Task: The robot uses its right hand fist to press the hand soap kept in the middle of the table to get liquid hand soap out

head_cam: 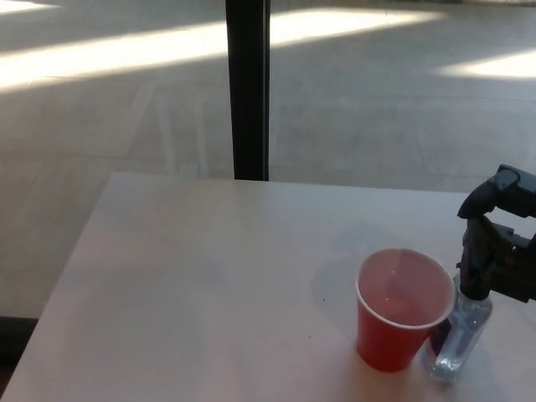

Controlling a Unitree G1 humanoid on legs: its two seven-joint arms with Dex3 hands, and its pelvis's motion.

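A clear hand soap bottle [456, 339] stands near the table's front right, its pump top hidden under my right hand [496, 243]. The black hand sits on top of the bottle with its fingers curled in a fist. A red paper cup [400, 308] stands upright just left of the bottle, touching or nearly touching it, with the mouth under the pump side. A little pale liquid seems to lie at the cup's bottom. My left hand does not show.
The white table [193, 285] reaches from the picture's left to its right edge. A black pillar [248, 88] rises behind the table's far edge. Beyond it lies a grey floor with bright sun stripes.
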